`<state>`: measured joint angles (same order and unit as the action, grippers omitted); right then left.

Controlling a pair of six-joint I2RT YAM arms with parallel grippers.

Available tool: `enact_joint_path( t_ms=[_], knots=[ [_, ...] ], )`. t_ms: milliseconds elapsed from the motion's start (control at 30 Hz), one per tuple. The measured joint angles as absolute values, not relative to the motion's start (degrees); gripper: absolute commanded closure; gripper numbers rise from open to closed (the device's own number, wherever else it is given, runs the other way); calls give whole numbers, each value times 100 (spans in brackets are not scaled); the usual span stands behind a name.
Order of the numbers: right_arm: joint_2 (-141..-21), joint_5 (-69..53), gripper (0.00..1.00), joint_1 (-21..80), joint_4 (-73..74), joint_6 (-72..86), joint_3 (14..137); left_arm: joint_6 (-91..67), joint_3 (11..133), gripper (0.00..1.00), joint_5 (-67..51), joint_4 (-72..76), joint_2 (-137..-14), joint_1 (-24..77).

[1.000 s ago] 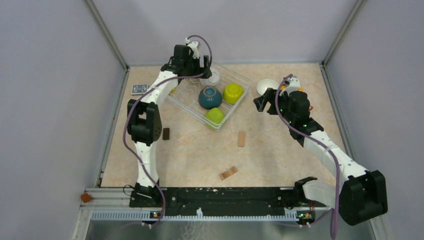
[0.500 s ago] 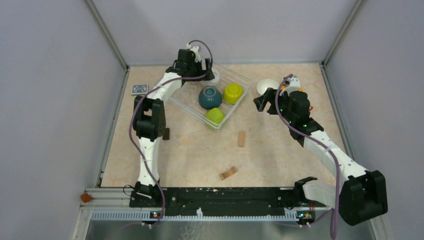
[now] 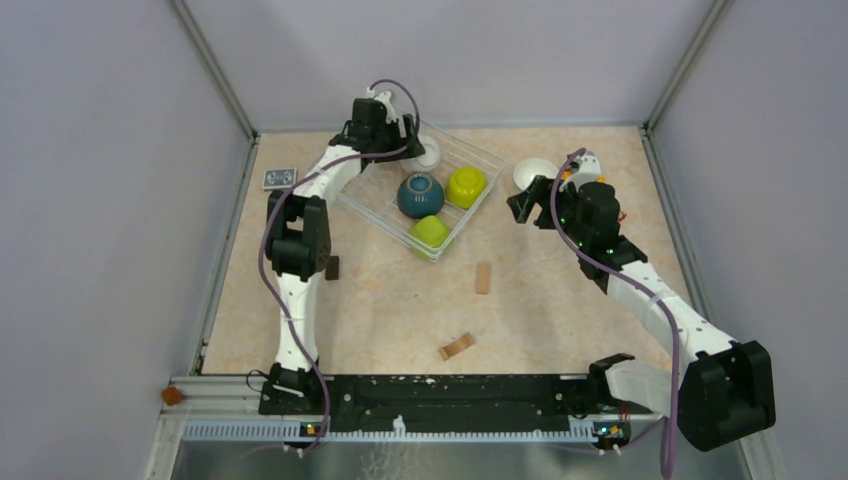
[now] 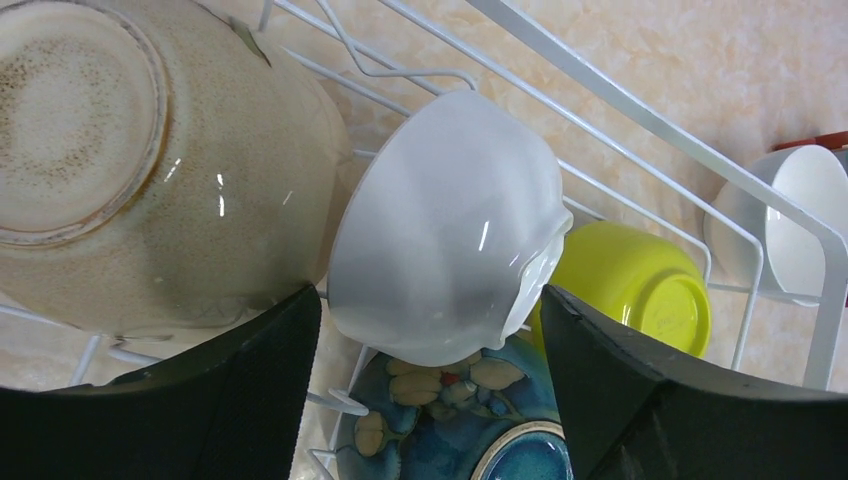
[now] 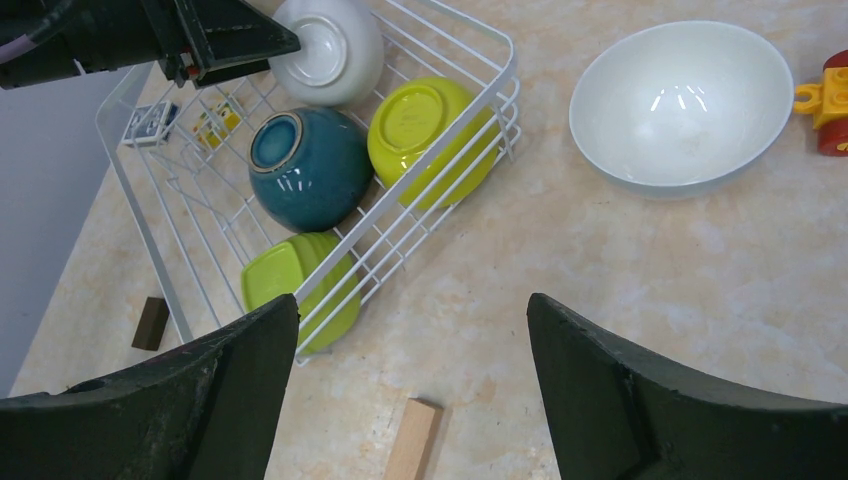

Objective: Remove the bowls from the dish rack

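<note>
Fingers on my left gripper [image 4: 430, 300] stand on either side of the racked white bowl [image 4: 440, 230], which sits upside down at the far end of the dish rack [image 3: 375, 205]. Both tips look to lie right against its wall, but from the wrist camera I cannot tell whether they are pressing on it or only flanking it. Just left of that bowl in the same view, the beige bowl [image 4: 130, 180] lies upside down. Below the white one I see the dark teal bowl [image 4: 450, 430] with its painted side showing. To the right is the far lime bowl [image 4: 630, 290], also inverted.

From above, the rack sits skewed on the table [image 3: 400, 310], towards the far left. The dark teal bowl is in its middle, with the far lime bowl beside it on the right. The near lime bowl [image 3: 431, 231] is tilted in the corner closest to the arm bases. All five are inside the rack.

The loose white bowl [image 3: 533, 173] stands upright on the table, outside the rack's right corner and apart from it. My right gripper [image 3: 522, 208] hovers just on the near side of that bowl, fingers spread wide with nothing between them. Its wrist camera looks through the gap at bare table and a wooden block [image 5: 412, 440]. A second wooden block [image 3: 457, 346] lies nearer the arm bases.
</note>
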<state>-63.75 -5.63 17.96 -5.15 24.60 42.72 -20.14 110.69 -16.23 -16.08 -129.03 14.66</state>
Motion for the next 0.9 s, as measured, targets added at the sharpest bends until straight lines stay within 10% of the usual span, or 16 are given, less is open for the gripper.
enact_joint_path(
  t_ms=[500,700,900],
  knots=[
    [-6368,-526,16,1796,-513,2458,4198,-2134,10980,33,-1820,-1017,-12908,1485],
    [-6337,-523,16,1796,-517,2458,4198,-2112,10965,15,-1815,-928,-12908,1546],
    [-6322,-523,16,1796,-515,2458,4198,-2082,10958,21,-1796,-1004,-12908,1706]
  ],
)
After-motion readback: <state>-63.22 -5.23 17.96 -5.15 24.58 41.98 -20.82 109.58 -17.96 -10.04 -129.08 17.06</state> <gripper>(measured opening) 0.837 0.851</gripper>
